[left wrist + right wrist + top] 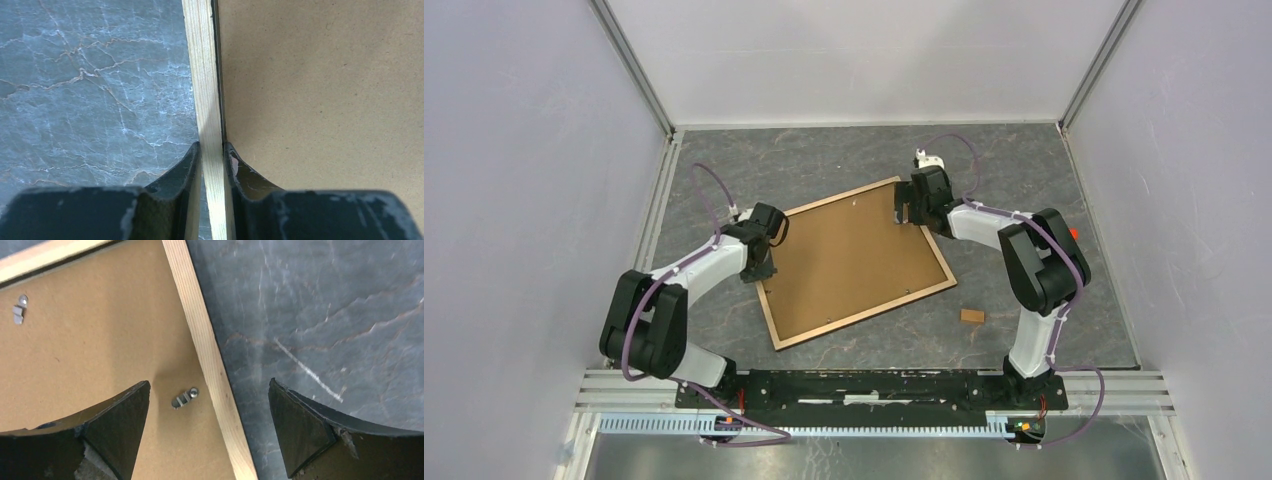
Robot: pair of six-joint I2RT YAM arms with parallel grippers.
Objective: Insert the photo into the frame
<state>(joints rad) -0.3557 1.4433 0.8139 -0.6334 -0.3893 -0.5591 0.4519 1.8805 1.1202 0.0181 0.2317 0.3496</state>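
Beginning at the left edge of the frame (865,316): see the left gripper (212,147) pinched together on the thin pale-wood rim, one finger outside over the table (1024,180), the other inside against the brown backing board (854,255). Moving inward across the frame: note only that board, lying flat and filling the opening, back side up. No sight of the photo anywhere, so impossible to say whether beneath the board or elsewhere. Further right, near the frame's far right corner: find the right gripper (210,382) spread wide, straddling the right rim and gripping nothing, with a small metal turn clip (185,397) just inside the rim between the fingers and a second clip (19,310) beside the far rim. To the right of the frame, well apart: a small brown block (972,316). As for handling: expect a light, stiff but slender frame, apt to twist or pivot if lifted from one edge, probably with a breakable pane on the hidden face. Best taken by the rim on opposite sides, never by pressing the middle. Expect a thin, floppy, slick photo, easily creased or smudged, better pinched at an edge.
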